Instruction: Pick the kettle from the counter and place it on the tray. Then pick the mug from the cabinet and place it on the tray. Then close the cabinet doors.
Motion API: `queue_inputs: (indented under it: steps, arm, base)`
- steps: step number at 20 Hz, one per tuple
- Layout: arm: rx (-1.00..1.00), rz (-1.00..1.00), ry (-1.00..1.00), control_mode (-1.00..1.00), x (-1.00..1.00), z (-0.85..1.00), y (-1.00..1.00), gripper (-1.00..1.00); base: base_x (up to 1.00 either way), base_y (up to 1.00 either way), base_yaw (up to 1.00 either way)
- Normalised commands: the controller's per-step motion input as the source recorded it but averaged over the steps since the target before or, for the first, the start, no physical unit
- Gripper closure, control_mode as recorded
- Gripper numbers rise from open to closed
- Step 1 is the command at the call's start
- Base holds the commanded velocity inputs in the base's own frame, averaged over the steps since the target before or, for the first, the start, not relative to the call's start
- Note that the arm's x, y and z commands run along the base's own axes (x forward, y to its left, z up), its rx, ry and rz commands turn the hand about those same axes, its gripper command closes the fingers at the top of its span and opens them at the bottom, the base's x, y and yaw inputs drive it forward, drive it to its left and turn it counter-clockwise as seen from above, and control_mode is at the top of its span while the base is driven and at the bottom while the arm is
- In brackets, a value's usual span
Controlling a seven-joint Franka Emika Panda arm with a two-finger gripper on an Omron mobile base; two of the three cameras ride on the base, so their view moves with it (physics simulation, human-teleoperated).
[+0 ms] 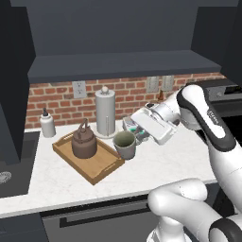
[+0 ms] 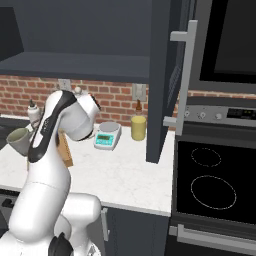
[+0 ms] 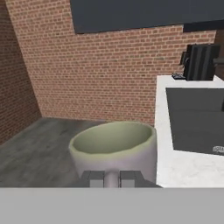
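Note:
The dark-brown kettle point(image 1: 84, 142) stands on the wooden tray point(image 1: 97, 169), which lies on the white counter point(image 1: 156, 163). My gripper point(image 1: 132, 134) is shut on the grey-green mug point(image 1: 124, 144), holding it upright by its handle at the tray's right rim. In the hand view the mug point(image 3: 114, 146) sits right in front of my gripper point(image 3: 111, 178), its handle pinched between the fingertips point(image 3: 93, 178). From the right base view the mug point(image 2: 17, 140) shows left of the arm. The cabinet point(image 1: 123, 66) above is open, and one cabinet door point(image 2: 162, 75) stands swung out.
A paper towel roll point(image 1: 105, 112) and a white bottle point(image 1: 47, 124) stand behind the tray. A kitchen scale point(image 2: 107, 135) and a yellow canister point(image 2: 138, 127) sit by the brick wall. A sink point(image 1: 12, 165) lies to the left, a black stovetop point(image 2: 215, 185) to the right.

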Motion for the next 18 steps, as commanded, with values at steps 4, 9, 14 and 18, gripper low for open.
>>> queue_inputs:
  steps: [4, 9, 14, 18]
  arm:
    - [-0.07, 0.01, -0.03, -1.00, 0.04, -0.67, 0.00, 1.00]
    - [-0.01, 0.00, -0.07, -1.00, 0.11, -0.49, 0.01, 1.00]
    - [0.00, -0.01, -0.06, -1.00, 0.13, -0.41, 0.02, 1.00]
    - [0.00, -0.04, -0.03, -1.00, 0.19, -0.34, 0.03, 1.00]
  base:
    - [0.00, 0.00, 0.00]
    - [0.00, 0.00, 0.00]
    - [0.00, 0.00, 0.00]
    - [0.00, 0.00, 0.00]
